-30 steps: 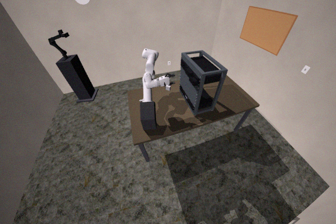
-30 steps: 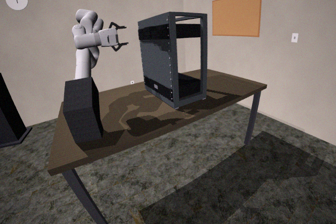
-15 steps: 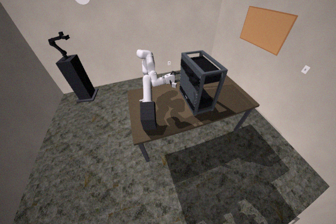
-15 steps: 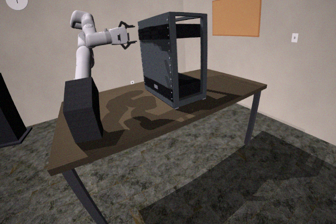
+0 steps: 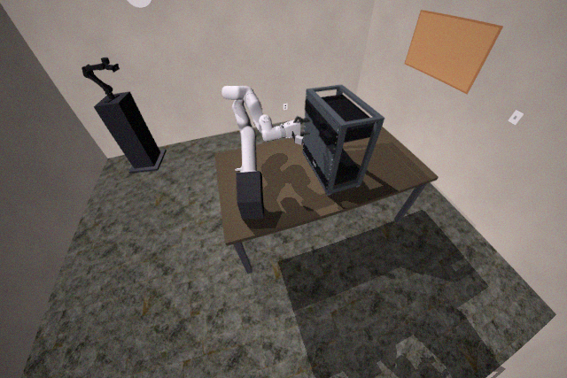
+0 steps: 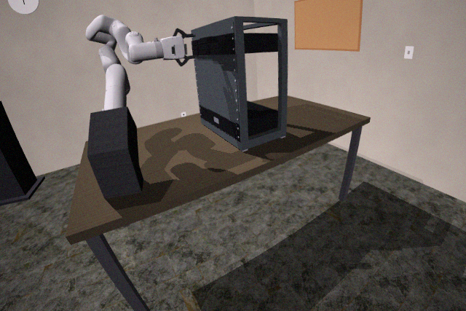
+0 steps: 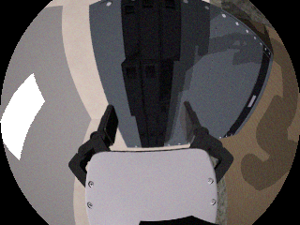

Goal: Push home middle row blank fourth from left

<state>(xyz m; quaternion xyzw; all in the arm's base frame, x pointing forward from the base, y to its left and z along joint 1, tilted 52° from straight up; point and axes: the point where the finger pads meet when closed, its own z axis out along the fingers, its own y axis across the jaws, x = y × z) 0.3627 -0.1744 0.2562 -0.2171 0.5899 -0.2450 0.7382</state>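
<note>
The dark grey rack (image 6: 240,78) stands on the brown table (image 6: 210,149). The black storage chassis (image 6: 212,44) fills the top band of the rack's front. It also shows in the wrist view (image 7: 150,69) as a dark strip turned on its side, right ahead of the fingers. Its blanks are dark, and I cannot tell which ones stand out. My gripper (image 6: 186,46) is open and empty, with its fingertips close to the chassis front at the left edge of the rack. In the wrist view the two fingers frame the near end of the chassis. The gripper also shows in the top view (image 5: 299,128).
A second black unit (image 6: 220,121) sits low in the rack front. My dark base block (image 6: 113,153) stands at the table's left end. A black pedestal with another arm (image 5: 126,131) stands on the floor by the far wall.
</note>
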